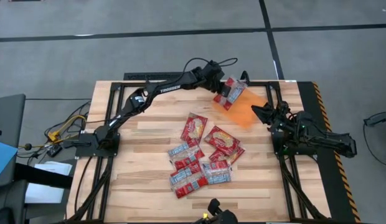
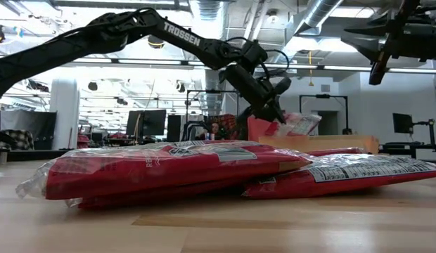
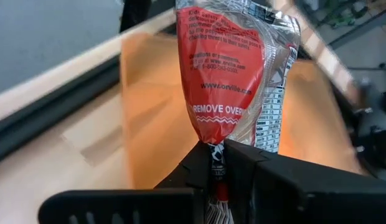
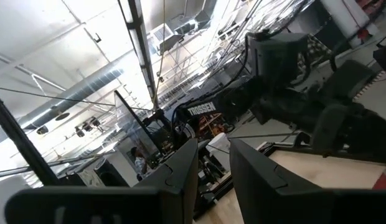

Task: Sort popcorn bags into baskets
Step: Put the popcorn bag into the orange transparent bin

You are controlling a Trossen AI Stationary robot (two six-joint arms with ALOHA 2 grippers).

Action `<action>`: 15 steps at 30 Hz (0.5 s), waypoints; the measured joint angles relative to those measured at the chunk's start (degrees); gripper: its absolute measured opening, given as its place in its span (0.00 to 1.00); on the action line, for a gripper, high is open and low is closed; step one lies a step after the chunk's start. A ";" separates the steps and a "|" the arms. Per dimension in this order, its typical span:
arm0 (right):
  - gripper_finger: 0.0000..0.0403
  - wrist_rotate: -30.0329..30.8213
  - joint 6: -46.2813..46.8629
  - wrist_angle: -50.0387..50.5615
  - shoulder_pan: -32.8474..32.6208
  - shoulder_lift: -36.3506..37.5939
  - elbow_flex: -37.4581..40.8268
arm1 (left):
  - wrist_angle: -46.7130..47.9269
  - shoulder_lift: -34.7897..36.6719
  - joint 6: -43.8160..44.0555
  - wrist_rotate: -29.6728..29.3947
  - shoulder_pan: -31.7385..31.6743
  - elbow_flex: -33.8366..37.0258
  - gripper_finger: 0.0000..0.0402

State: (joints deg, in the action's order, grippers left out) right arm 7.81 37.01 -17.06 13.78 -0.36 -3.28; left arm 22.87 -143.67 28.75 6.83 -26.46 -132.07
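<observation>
The left gripper (image 3: 216, 163) is pinching one popcorn bag (image 3: 238, 68) tight in its jaws, dangling it over the orange basket (image 1: 250, 107) near the counter's far right corner. The remaining bags (image 1: 202, 155) are lying piled around the middle of the counter (image 1: 143, 143). The right gripper (image 1: 258, 112) is hanging raised beside the basket, jaws slightly apart and holding nothing.

You had a wooden table (image 1: 143, 149) carrying a loose pile of popcorn bags (image 1: 202, 155) mid-table and the orange basket (image 1: 246, 111) toward its far right corner.
</observation>
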 joint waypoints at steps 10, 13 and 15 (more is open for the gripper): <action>0.29 0.03 -0.02 0.07 0.00 0.00 -0.01 | -2.56 -0.01 -1.07 -1.54 0.11 -0.04 0.25; 0.29 0.02 -0.06 0.29 0.00 0.00 -0.01 | -2.58 0.02 -1.36 -0.73 0.13 -0.04 0.35; 0.29 0.02 -0.17 0.62 0.00 0.00 -0.01 | -2.63 0.02 -1.51 -0.72 0.13 -0.04 0.42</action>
State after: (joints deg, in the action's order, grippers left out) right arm 7.84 36.84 -16.44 13.78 -0.36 -3.29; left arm 20.24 -143.65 27.24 6.11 -26.33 -132.11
